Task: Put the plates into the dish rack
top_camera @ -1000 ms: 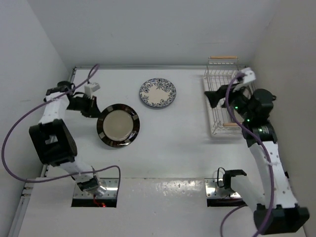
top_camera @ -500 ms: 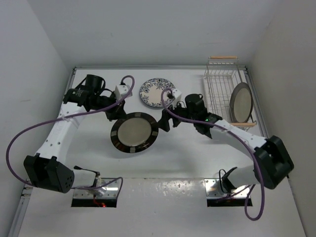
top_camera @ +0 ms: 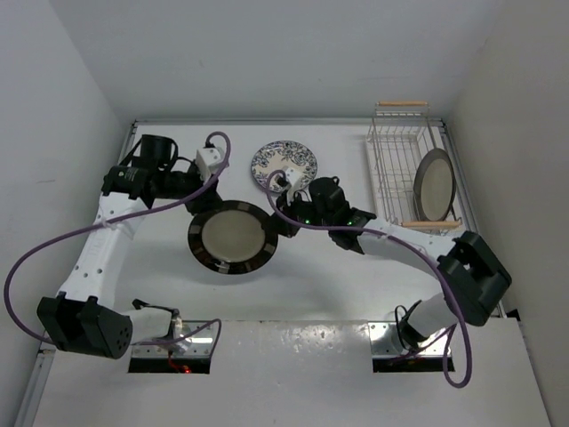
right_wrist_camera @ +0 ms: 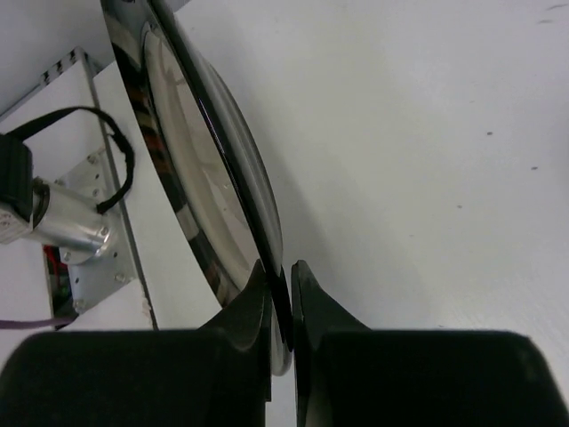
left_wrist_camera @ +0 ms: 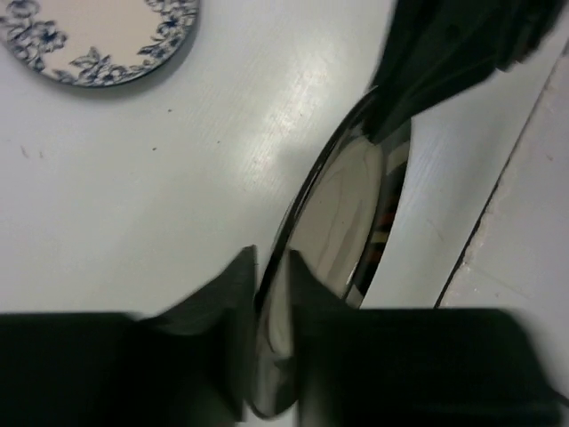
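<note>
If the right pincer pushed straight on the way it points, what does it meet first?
The dark-rimmed plate, its rim clamped in the right pincer. Past it, the line seems to run toward the left arm's base mount; depth unclear.

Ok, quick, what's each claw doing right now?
Left claw: shut on the rim of the dark-rimmed plate.
Right claw: shut on the rim of the same plate.

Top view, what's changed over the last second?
The right gripper left the dish rack, swung left and closed on the right rim of the dark-rimmed plate. The left gripper kept its grip on the opposite rim, and the plate shifted slightly right. The floral plate and the dish rack stayed put.
</note>
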Available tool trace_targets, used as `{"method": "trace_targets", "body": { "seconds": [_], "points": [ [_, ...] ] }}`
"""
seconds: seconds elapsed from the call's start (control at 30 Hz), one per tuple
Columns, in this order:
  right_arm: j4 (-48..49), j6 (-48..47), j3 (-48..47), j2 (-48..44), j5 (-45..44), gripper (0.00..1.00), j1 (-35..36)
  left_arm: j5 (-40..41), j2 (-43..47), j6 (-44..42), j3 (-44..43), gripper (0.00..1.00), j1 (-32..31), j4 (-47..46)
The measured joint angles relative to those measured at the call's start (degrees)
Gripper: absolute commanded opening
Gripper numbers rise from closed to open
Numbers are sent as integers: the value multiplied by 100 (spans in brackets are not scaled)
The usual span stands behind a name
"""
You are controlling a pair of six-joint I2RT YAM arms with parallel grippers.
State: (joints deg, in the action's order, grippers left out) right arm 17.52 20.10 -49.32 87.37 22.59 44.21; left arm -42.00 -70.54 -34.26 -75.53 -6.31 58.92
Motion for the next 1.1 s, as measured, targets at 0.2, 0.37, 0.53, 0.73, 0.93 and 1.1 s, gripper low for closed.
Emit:
{"method": "trace_targets", "body": {
  "seconds": [0.2, 0.37, 0.53, 0.73, 0.93, 1.1],
  "points": [
    [-564, -129, 2, -800, -1200, 0, -127, 1097, 144, 1150, -4, 100, 122, -841],
    [-1805, -732, -546, -1381, -2594, 0, -494, 2813, 188, 1954, -4, 100, 439, -1276],
    [-2428, -1449, -1270, -2017, -3585, 0, -1165, 3654, 323, 2341, 299, 100, 874, -1513],
    [-2415, -2527, -2275, -2234, -4336, 0, -2076, 3628, 407, 2465, 636, 100, 1084, -1532],
    [-2317, -3357, -2367, -2271, -4601, 0, -2992, 3506, 409, 2503, 638, 100, 1202, -1589],
    [-2282, -3794, -2002, -2273, -4736, 0, -3530, 3434, 413, 2533, 664, 100, 1213, -1606]
  ]
}}
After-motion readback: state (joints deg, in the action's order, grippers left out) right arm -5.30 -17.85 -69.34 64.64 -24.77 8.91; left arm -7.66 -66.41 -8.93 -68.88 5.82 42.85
